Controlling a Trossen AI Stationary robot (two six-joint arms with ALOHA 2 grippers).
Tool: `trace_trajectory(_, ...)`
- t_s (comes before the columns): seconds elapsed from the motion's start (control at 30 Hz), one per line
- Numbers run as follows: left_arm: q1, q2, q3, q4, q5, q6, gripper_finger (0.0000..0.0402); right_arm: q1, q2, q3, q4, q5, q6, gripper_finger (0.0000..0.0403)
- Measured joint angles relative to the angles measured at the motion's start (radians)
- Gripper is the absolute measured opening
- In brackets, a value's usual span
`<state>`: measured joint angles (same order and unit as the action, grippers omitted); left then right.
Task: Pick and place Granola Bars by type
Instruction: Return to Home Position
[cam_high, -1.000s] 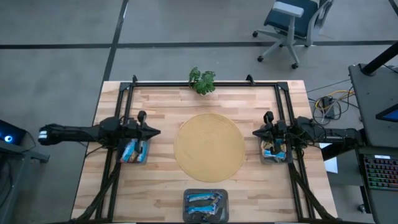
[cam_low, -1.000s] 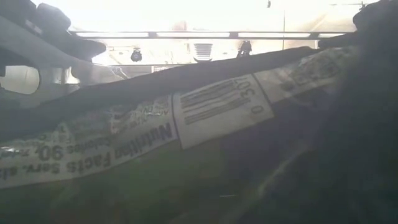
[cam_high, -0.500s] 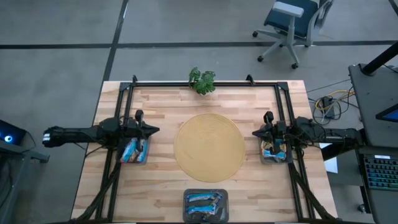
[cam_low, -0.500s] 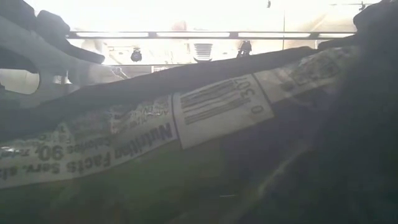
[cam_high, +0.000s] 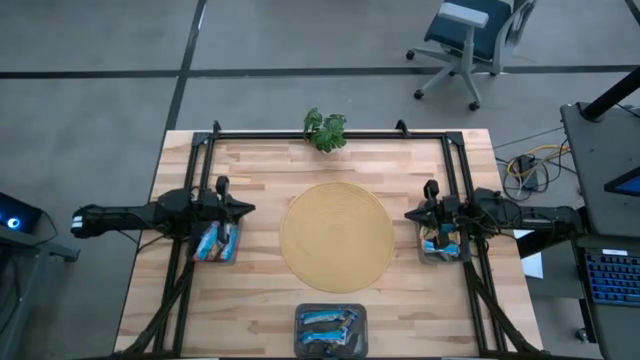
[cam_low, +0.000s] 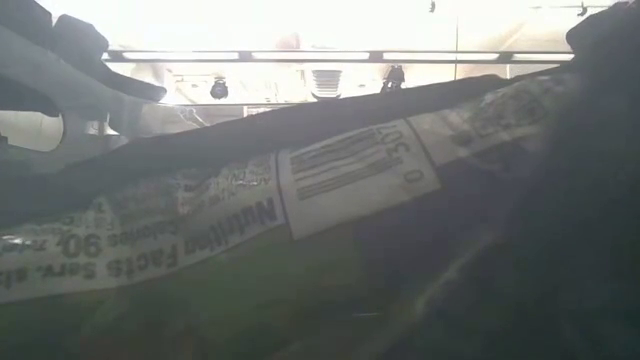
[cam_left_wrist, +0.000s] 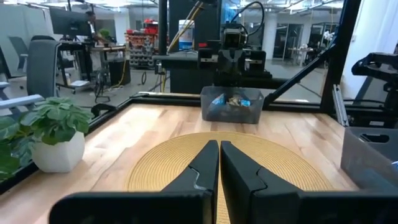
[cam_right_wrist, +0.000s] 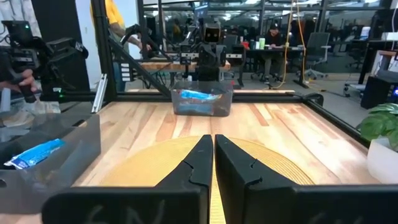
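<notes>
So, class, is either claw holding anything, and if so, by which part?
Nothing is held: the left claw and the right claw are both shut and empty.

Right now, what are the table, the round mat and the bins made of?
Table: looks like pale wood, plank seams showing. Round mat: probably woven fibre, fine rings, matte. Bins: likely smoky clear plastic; bars show through.

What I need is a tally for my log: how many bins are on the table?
3. The left bin sits at the table's left side, the right bin at its right side, the front bin mid front edge. None seems hidden from above.
</notes>
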<state>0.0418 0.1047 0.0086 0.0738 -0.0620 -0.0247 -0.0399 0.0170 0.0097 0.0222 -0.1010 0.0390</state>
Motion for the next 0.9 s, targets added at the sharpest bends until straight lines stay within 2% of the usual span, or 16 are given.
trace_trajectory(0.9,0.0,-0.001,-0.001,0.013,0.0,-0.036,0.0,0.0,0.01,0.0,0.003,-0.002,0.006,0.0009)
